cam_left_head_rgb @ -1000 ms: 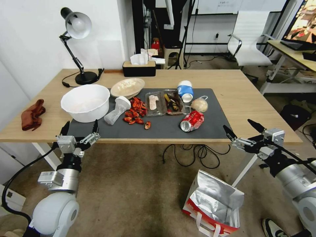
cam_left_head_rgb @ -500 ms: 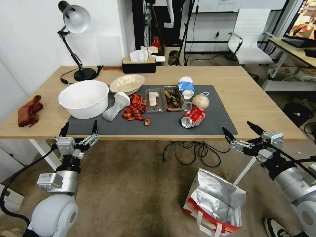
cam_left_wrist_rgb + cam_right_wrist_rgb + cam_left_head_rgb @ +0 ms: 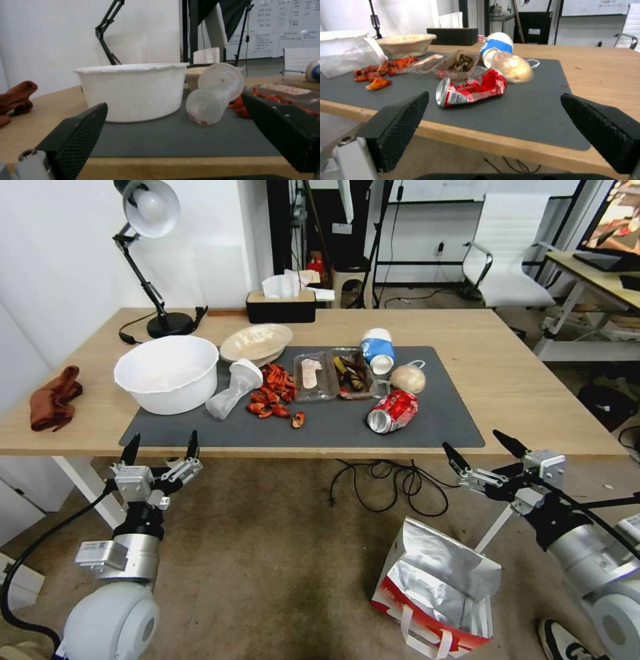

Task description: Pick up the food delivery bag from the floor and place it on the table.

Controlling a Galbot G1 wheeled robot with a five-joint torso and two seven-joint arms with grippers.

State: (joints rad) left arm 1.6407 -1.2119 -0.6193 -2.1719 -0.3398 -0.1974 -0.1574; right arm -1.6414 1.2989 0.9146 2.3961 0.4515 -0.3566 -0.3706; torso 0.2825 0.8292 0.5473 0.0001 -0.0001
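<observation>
- The food delivery bag stands open on the floor, below the table's near right corner.
- The right gripper hangs above the bag, fingers spread, holding nothing.
- The left gripper waits below the table's near edge, fingers spread, facing a white bowl.

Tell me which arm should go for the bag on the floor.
Right, probably. The bag stands on the floor at the robot's right, just below the right tool, which is open. The left tool, also open, is at the table's near edge, far across from the bag.
</observation>
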